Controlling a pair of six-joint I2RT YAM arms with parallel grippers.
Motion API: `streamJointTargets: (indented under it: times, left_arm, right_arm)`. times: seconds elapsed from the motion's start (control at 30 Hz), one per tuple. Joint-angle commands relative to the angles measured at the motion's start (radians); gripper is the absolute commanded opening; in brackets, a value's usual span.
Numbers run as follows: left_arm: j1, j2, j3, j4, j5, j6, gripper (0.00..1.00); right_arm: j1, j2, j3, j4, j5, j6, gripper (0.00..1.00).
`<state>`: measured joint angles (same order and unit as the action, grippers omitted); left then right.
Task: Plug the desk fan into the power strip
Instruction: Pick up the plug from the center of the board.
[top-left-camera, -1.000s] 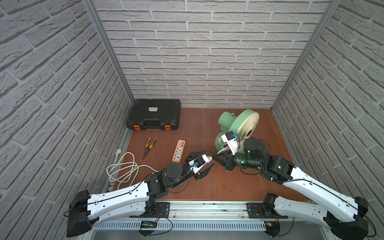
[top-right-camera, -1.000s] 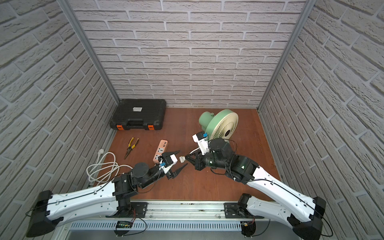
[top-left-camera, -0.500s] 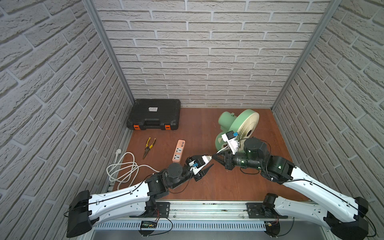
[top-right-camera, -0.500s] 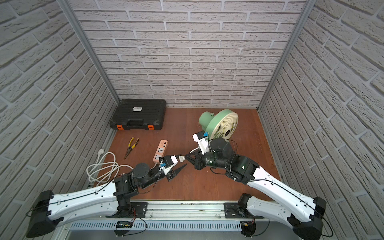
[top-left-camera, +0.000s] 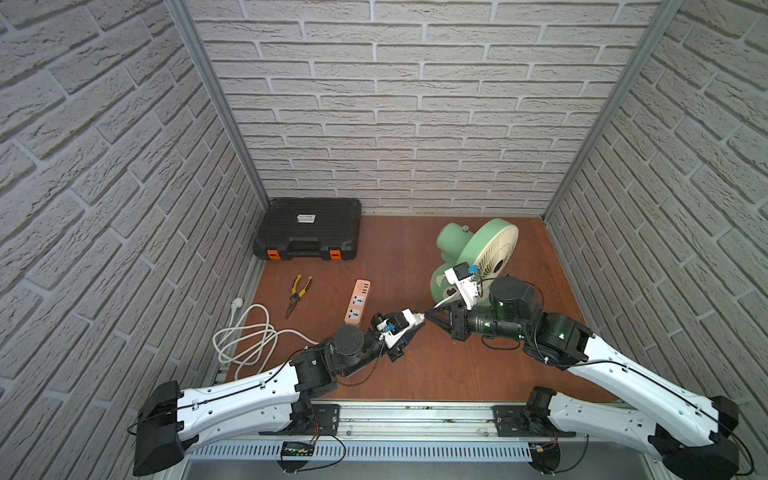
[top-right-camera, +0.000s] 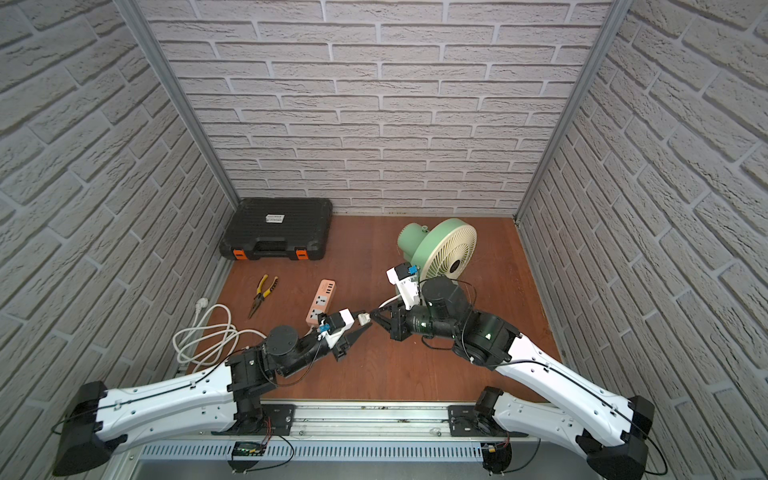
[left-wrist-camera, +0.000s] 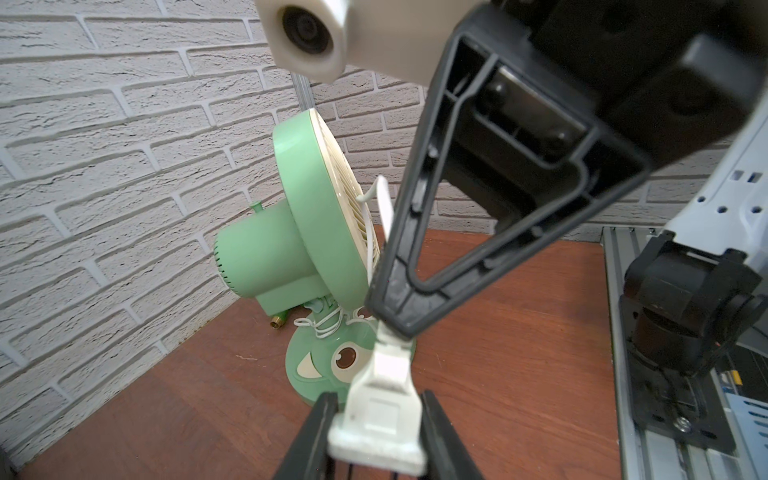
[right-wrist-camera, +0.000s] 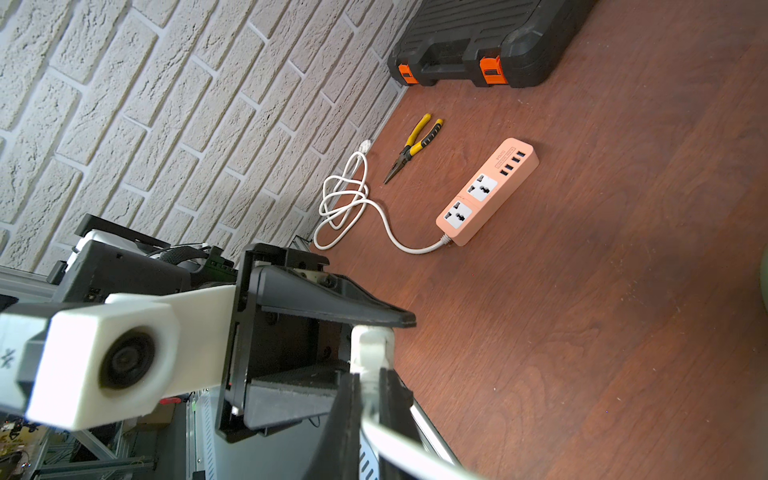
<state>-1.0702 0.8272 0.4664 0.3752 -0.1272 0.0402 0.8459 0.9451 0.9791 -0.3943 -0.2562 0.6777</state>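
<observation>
The mint-green desk fan (top-left-camera: 478, 249) (top-right-camera: 440, 249) (left-wrist-camera: 299, 249) stands at the back right. Its thin white cord runs to a small white plug (top-left-camera: 417, 318) (top-right-camera: 363, 318) (left-wrist-camera: 382, 399) (right-wrist-camera: 370, 349), held above the table's middle. My right gripper (top-left-camera: 430, 318) (top-right-camera: 374, 316) (right-wrist-camera: 368, 374) is shut on the plug's cord end. My left gripper (top-left-camera: 415, 322) (top-right-camera: 365, 322) (left-wrist-camera: 378, 397) faces it, both fingers against the sides of the plug's body. The peach-orange power strip (top-left-camera: 357, 301) (top-right-camera: 320, 301) (right-wrist-camera: 486, 191) lies flat just left of the grippers, sockets up and free.
A black toolcase (top-left-camera: 307, 235) sits at the back left. Yellow-handled pliers (top-left-camera: 297, 291) lie left of the strip. The strip's thick white cable (top-left-camera: 249, 336) is coiled near the left wall. Brick walls close in three sides; a metal rail (top-left-camera: 395, 415) runs along the front.
My left gripper's jaws have narrowed from wide open until they meet the plug's sides. The right gripper has kept the plug in about the same place.
</observation>
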Motion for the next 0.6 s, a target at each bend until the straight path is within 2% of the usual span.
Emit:
streamJointTargets:
  times: [0.0, 0.07, 0.17, 0.47, 0.5, 0.57]
  left_arm:
    - [-0.001, -0.006, -0.021, 0.07, 0.026, -0.015, 0.32]
    - [-0.001, -0.008, -0.027, 0.071, 0.028, -0.017, 0.36]
    - [0.0, -0.008, -0.031, 0.073, 0.028, -0.017, 0.34]
    - [0.0, 0.005, -0.016, 0.081, 0.006, -0.01, 0.06]
    - [0.0, 0.007, -0.013, 0.081, 0.002, -0.009, 0.03]
    - [0.0, 0.012, -0.007, 0.079, -0.014, -0.008, 0.0]
  right_arm:
    - [-0.005, -0.003, -0.01, 0.079, -0.001, 0.008, 0.03]
    - [-0.005, -0.001, -0.011, 0.082, -0.003, 0.009, 0.03]
    - [-0.005, -0.002, -0.013, 0.086, -0.005, 0.011, 0.03]
    - [-0.005, 0.009, -0.009, 0.088, 0.003, 0.016, 0.03]
    - [-0.005, 0.012, -0.007, 0.085, 0.008, 0.017, 0.04]
    - [-0.005, 0.018, 0.0, 0.066, 0.03, 0.02, 0.12]
